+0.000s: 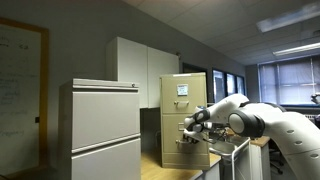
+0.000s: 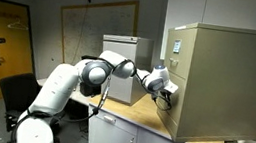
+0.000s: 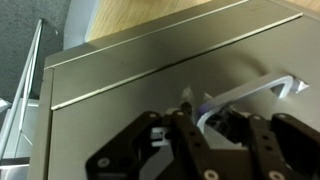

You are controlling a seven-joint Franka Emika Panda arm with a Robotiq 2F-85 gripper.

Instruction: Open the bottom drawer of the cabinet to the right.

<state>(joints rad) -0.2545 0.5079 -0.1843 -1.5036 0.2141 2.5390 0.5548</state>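
Pincer (image 3: 196,122) clamped on thin bent metal handle (image 3: 256,90) | bottom drawer (image 3: 110,120): smooth beige steel front

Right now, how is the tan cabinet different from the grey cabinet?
The tan cabinet is narrow; the grey cabinet is wider. The tan cabinet wears a white-blue label near its top; the grey cabinet shows none. The pincer is shut on the handle of the tan cabinet's bottom drawer; nothing touches the grey cabinet. Both are boxy cabinets with drawers stacked one above another.
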